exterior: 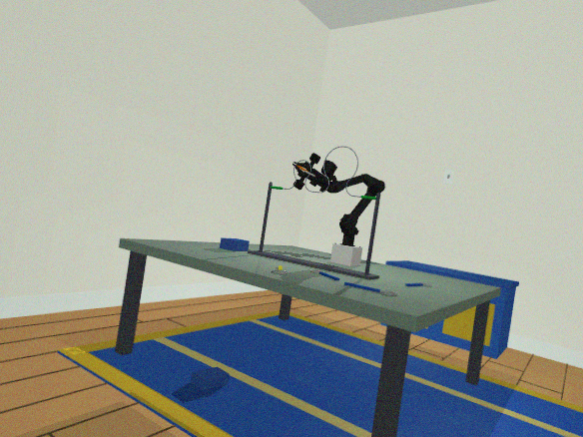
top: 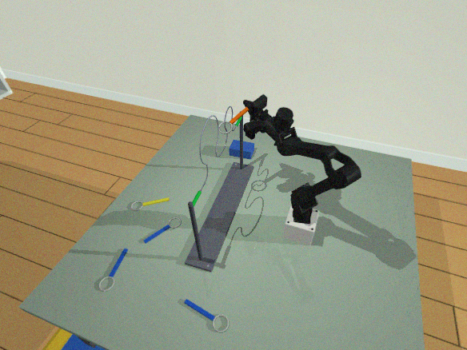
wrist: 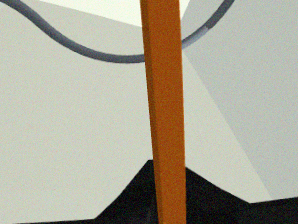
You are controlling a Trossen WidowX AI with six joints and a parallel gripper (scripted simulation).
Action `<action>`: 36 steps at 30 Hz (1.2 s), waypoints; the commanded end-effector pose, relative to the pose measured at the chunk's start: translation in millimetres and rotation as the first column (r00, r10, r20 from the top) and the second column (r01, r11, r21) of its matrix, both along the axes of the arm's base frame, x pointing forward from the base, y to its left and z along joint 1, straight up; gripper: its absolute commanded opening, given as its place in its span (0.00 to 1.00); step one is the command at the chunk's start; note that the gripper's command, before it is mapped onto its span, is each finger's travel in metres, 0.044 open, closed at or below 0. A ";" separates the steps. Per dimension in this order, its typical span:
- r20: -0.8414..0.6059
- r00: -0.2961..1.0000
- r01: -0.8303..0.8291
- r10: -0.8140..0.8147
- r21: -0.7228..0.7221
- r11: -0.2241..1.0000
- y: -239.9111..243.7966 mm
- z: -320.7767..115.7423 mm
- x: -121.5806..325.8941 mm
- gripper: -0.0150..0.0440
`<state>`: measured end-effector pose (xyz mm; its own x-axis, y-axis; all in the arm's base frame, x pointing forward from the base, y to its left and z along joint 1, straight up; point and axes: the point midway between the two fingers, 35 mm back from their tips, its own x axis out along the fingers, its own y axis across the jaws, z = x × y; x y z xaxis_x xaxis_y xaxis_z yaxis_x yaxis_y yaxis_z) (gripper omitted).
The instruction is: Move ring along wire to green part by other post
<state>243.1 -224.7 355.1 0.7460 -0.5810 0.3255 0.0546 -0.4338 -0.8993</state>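
in the top view, four loose rings lie left of the arm's base on the table.

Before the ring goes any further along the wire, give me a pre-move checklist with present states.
1. Gripper shut on the orange handle: ok.
2. Ring away from the green part by the near post, its likely goal: ok, still to travel.
3. Wire through the ring: cannot tell.
4. Ring and handle off the thin grey part: cannot tell.
5. Blue block below the gripper: ok.
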 end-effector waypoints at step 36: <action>0.017 1.000 -0.005 0.001 0.180 0.984 -20.9 -50.7 -1.2 0.00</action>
